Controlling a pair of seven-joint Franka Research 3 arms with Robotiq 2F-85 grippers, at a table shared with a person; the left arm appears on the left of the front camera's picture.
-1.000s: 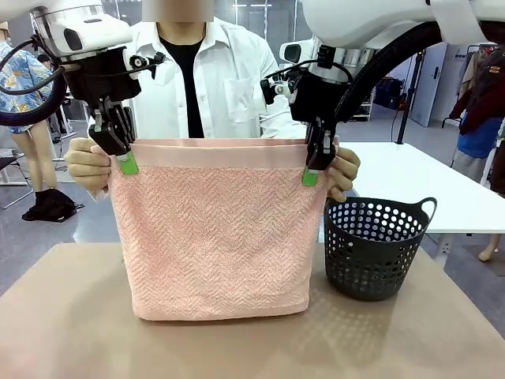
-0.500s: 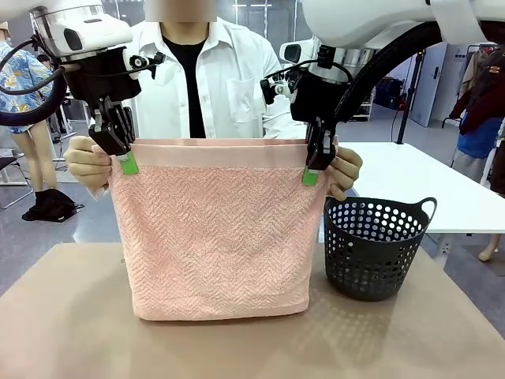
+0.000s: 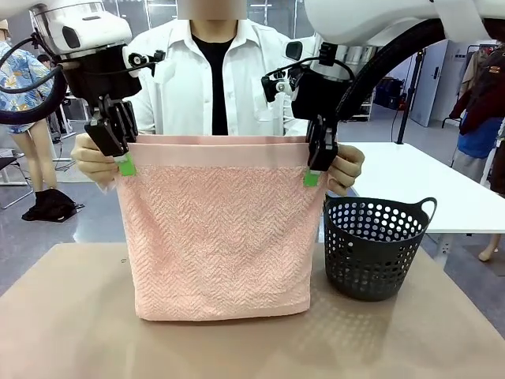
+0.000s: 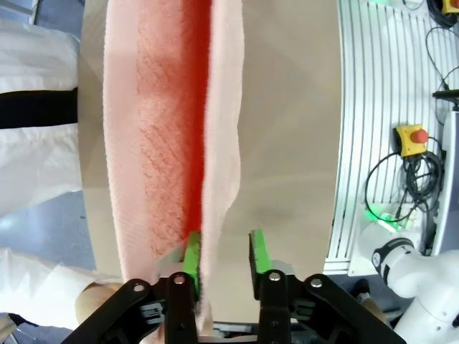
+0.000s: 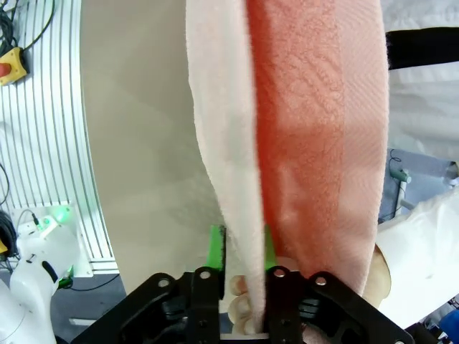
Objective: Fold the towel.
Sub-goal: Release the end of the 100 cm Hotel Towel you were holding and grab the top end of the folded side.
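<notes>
- Now the left hand (image 3: 124, 165) is half open, with the towel (image 3: 221, 237) edge loose between its fingers.
- Right hand (image 3: 312, 177): the same.
- A person's hand (image 3: 348, 167) holds the corner just behind it.

Level front camera; wrist cameras above towel (image 4: 165, 107)

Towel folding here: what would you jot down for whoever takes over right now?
Left tool: open, towel edge between its pads, against one.
Right tool: open, edge between its pads.
Person's hands hold both top corners.
Done: towel hangs doubled, bottom at the table; basket beside it.
To do, probably: lay it down, fold again.
</notes>
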